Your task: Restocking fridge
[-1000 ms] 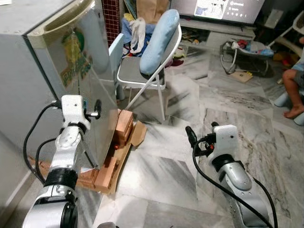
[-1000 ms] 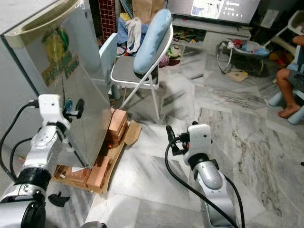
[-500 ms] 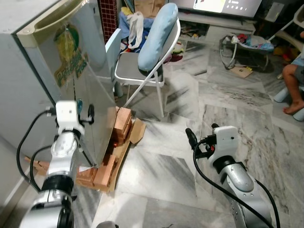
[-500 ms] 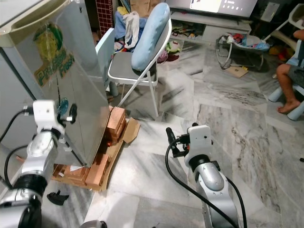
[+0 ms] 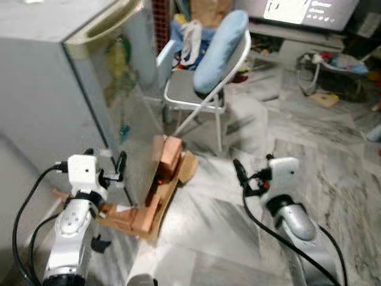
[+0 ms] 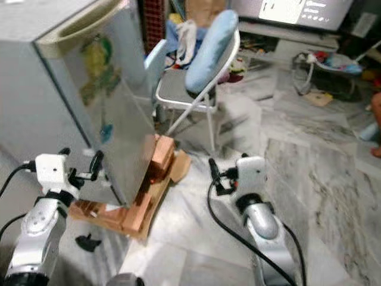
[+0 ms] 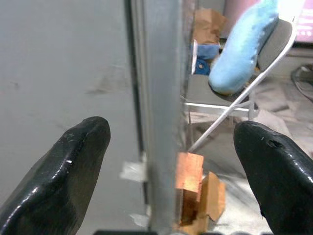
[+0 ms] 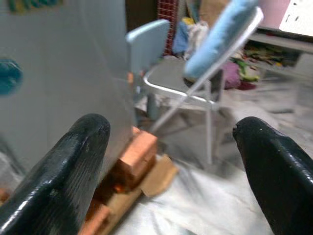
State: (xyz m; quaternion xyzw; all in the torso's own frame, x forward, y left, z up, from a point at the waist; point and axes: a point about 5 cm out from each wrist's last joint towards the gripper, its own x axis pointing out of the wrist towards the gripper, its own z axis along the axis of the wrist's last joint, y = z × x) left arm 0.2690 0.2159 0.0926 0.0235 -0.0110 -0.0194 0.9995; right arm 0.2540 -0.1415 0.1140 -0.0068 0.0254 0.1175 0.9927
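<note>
Standing at the left of the scene, the fridge (image 5: 77, 89) is a silver box with its door shut and colourful stickers (image 6: 98, 62) on the front. It rests on a low stack of bricks (image 5: 161, 179) laid over cardboard (image 6: 178, 167) on the marble floor (image 5: 309, 155). The left gripper (image 5: 106, 168) is raised just before the fridge's near corner, jaws apart, and in the left wrist view the fridge's front edge (image 7: 164, 112) runs up between the two fingers (image 7: 68, 171). The right gripper (image 6: 221, 171) hovers over the floor, well apart from the fridge, jaws also apart and empty; the right wrist view looks between its fingers (image 8: 73, 166) toward the bricks and a folding chair (image 8: 195, 83). That chair (image 5: 202, 95) stands just beyond the fridge with a blue cushion (image 5: 220, 42) leaning on its back. Both eye views are somewhat blurred.
</note>
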